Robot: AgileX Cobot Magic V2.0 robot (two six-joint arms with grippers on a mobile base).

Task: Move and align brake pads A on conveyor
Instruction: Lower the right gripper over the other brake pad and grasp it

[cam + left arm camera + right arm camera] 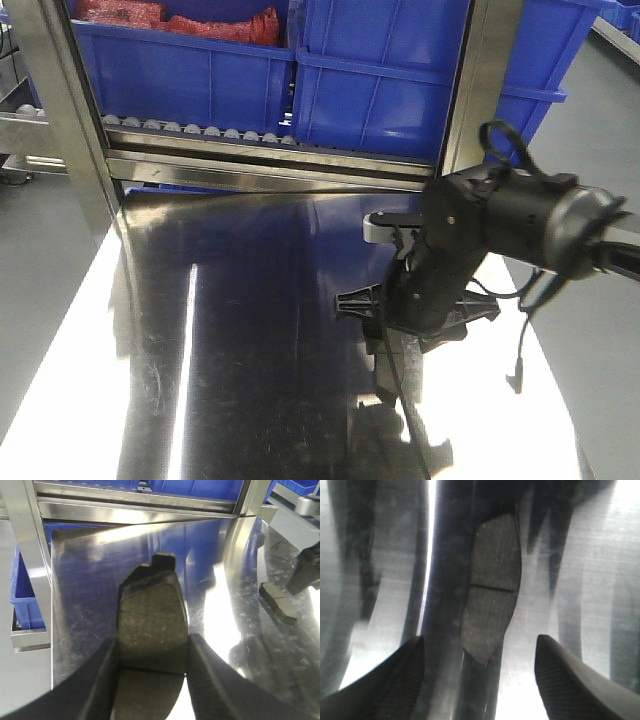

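Steel table (250, 330): we see a shiny sheet filling the front view, streaked with glare and mirroring the blue above it.
Rack (60, 110): a steel frame stands at the table's far edge, carrying a row of small rollers (200, 130).
Right-hand bin (380, 90): a large blue crate sits on the rack. Its inside is hidden from us.
Left-hand bin (190, 75): a blue crate sits on the rollers beside the other one. It holds red bundles (180, 18), but we cannot tell what they are.
Low crate (22, 600): only the left wrist camera shows us this third blue crate, below the table's left edge.
Right arm (520, 215): black, it reaches in from the right and bends down over the table. The front view shows it, and the pad under it too.
Left gripper (152, 645): its two dark fingers are clamped on the sides of a brake pad. We find it only in its own wrist view.
Right gripper (480, 645): its fingers stand wide apart above the steel and grip nothing.
Held brake pad (152, 605): it is pinched near its groove and carried over the table, with its end tab pointing towards the rack.
Lying brake pad (492, 585): it rests flat on the steel table just ahead of the right gripper's parted fingers. The left wrist view shows it from the side, at the right edge of the picture.
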